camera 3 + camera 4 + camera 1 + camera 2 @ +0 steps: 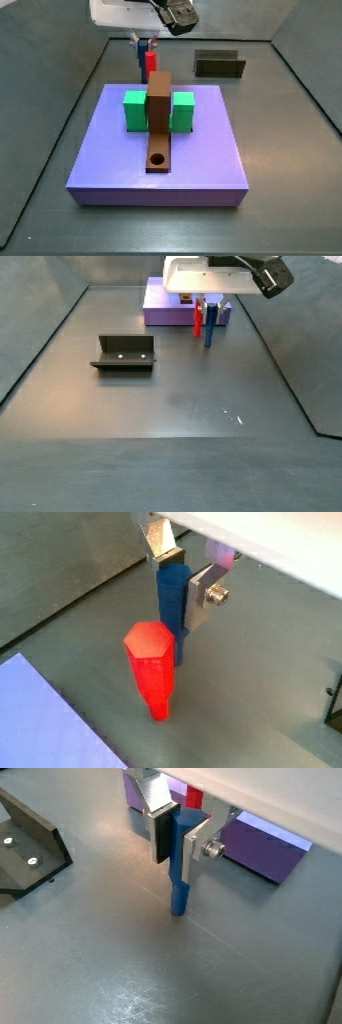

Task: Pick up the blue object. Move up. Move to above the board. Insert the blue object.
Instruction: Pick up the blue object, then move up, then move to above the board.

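End effector [185, 830] first: its two silver fingers [203, 596] are clamped on the upper part of the blue object [179, 886], one plate on each side, as both wrist views show. That blue object is a single stepped peg of deep blue, wider above and narrower below, standing upright, its lower end down at the grey table [120, 958]; whether it touches or hangs just clear I cannot tell. Just beside it stands one red peg [151, 664], upright, with a faceted top, about as wide as the blue one and not held. In a side view the pair [207, 322] stands close to the edge of the purple platform [163, 312], on its near side there. One purple platform [194, 160] lies on the table, carrying two green blocks [135, 111] with one brown board [159, 125] running between them; the board has a round hole [159, 159] at each end. One dark fixture [123, 353] stands well apart from the platform.
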Controlling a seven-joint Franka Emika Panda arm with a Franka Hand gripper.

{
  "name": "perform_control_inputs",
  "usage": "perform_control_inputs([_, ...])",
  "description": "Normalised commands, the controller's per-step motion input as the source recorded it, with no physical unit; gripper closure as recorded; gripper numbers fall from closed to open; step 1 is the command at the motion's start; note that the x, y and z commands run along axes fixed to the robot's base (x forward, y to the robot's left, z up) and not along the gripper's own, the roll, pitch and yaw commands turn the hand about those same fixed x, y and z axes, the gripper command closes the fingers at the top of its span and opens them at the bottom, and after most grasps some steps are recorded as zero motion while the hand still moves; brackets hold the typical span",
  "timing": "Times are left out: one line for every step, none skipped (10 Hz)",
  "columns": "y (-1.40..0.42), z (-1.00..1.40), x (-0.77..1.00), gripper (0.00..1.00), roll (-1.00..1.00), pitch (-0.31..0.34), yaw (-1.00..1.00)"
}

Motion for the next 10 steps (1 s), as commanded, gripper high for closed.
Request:
perform_control_inputs([0.00, 0.00, 0.00, 1.00, 0.00, 0.000, 0.00])
perform_control_inputs([0.00, 0.00, 0.00, 1.00, 0.00, 0.000, 0.00])
perform_control_inputs([0.00, 0.83, 0.00, 1.00, 0.00, 0.000, 0.00])
perform_control_inputs([0.00, 0.77, -0.03, 1.00, 0.00, 0.031, -0.02])
perform_control_inputs([0.00, 0.65, -0.05, 1.00, 0.00, 0.048, -0.03])
perform_control_inputs([0.00, 0.18, 0.00, 1.00, -0.01, 0.006, -0.02])
perform_control_inputs([0.00, 1.40, 0.00, 1.00, 0.00, 0.000, 0.00])
perform_control_inputs([0.00, 1.40, -0.02, 1.00, 0.00, 0.025, 0.00])
perform_control_inputs([0.00, 1.40, -0.05, 1.00, 0.00, 0.023, 0.00])
perform_control_inputs([0.00, 1.40, -0.01, 1.00, -0.01, 0.005, 0.00])
